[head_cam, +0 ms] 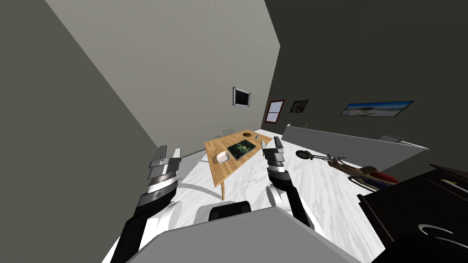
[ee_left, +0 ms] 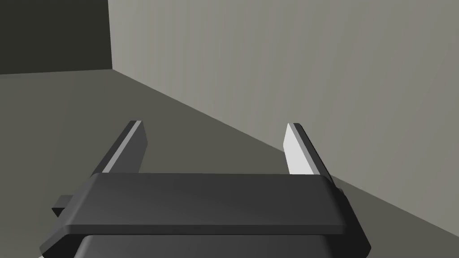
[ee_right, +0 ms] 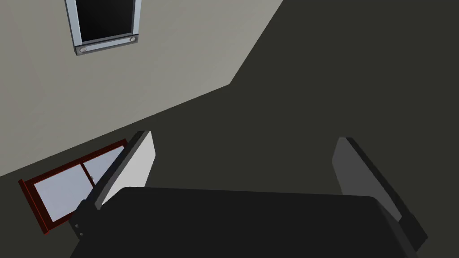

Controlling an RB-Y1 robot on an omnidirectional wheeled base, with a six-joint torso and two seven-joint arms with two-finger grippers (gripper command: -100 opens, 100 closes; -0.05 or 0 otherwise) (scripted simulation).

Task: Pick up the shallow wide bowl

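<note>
The white shallow bowl (head_cam: 223, 157) sits on the wooden desk (head_cam: 220, 172) just beside a dark green book (head_cam: 241, 149), apparently empty, well apart from the left tool (head_cam: 168, 153) and right tool (head_cam: 271, 145), both spread wide, holding nothing

Dark left pincer (ee_left: 215, 124), grey fingers (ee_left: 296, 154)

No text, label, brand, number or sign can be read. The cover of the dark green book (head_cam: 241, 149) on the wooden table (head_cam: 221, 174) is patterned, but no letters can be made out on it. The white shallow bowl (head_cam: 223, 157) just beside the book is drawn plain. The wide landscape picture (head_cam: 377, 108) on the dark wall is shown without a legible caption.
</note>
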